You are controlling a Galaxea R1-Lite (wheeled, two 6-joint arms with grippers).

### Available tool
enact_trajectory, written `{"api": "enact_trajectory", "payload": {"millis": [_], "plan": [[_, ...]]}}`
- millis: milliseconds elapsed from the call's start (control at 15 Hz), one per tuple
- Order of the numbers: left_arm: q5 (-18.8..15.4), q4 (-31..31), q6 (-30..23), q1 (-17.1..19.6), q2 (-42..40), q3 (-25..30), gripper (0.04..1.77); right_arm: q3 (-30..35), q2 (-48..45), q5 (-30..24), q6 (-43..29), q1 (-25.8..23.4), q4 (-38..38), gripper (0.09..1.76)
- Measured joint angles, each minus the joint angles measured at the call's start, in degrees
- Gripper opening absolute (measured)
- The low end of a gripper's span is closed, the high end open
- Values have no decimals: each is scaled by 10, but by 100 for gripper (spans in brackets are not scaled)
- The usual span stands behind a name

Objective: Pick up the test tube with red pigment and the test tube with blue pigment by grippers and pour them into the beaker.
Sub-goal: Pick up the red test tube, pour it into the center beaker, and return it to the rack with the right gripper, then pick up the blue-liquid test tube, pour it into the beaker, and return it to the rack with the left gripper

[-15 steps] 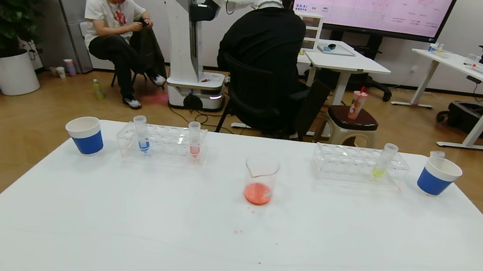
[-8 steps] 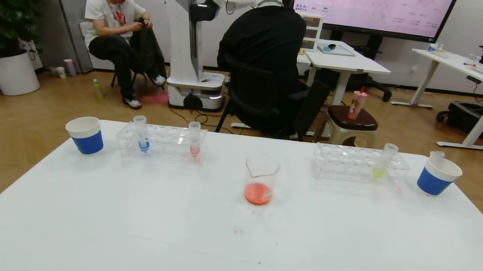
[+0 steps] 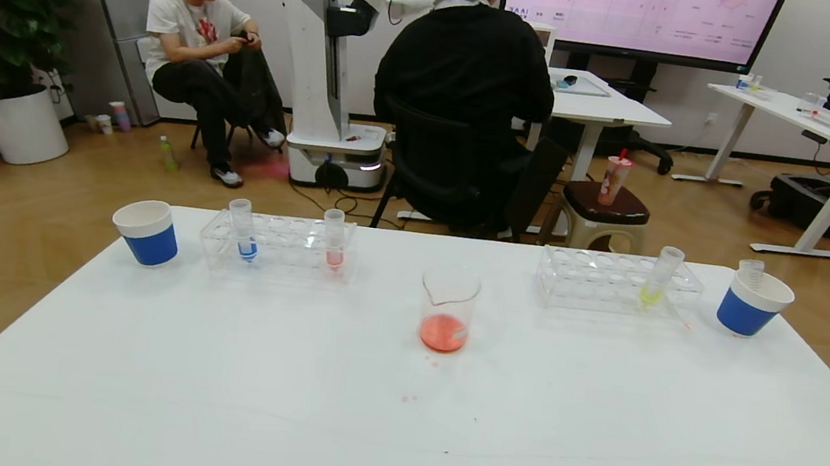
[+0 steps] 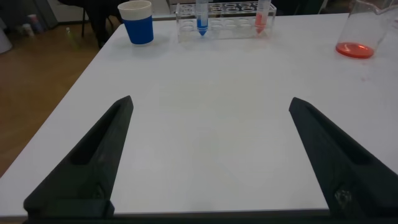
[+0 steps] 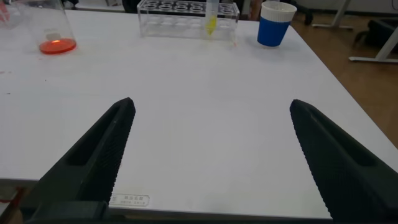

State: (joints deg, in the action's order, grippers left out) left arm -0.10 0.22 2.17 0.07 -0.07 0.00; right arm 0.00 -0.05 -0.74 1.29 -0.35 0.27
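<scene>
On the tabletop (image 3: 205,397) nothing is changing since a second ago (only the people behind are shifting). Both the left gripper (image 4: 208,155) and right gripper (image 5: 208,155) are waiting with jaws wide apart and empty. The test tube with blue pigment (image 3: 244,230) and the pinkish red tube (image 3: 334,239) are standing in their rack, the beaker (image 3: 447,308) is already holding orange-red liquid, so the blue pour is probably next

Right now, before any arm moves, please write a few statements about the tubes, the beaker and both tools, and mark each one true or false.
1. The beaker already holds orange-red liquid. True.
2. The test tube with blue pigment lies flat on the table. False: it stands in the left rack.
3. The left tool grips a tube. False: it is open and empty, above bare table.
4. The yellow-green tube stands in the right rack. True.
5. The right tool is open. True.
6. The test tube with red pigment shares the rack with the blue one. True.
</scene>
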Motion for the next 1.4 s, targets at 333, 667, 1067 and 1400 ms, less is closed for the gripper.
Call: {"api": "enact_trajectory", "payload": {"millis": [333, 667, 1067, 1400], "plan": [[0, -1, -19, 0, 0, 0, 175, 0, 0, 0, 0, 0, 0, 174], [-9, 1, -15, 0, 15, -53, 175, 0, 0, 0, 0, 0, 0, 174], [-21, -59, -25, -8, 264, -263, 175, 0, 0, 0, 0, 0, 0, 174], [-22, -272, -22, -6, 547, -317, 175, 0, 0, 0, 0, 0, 0, 174]]}}
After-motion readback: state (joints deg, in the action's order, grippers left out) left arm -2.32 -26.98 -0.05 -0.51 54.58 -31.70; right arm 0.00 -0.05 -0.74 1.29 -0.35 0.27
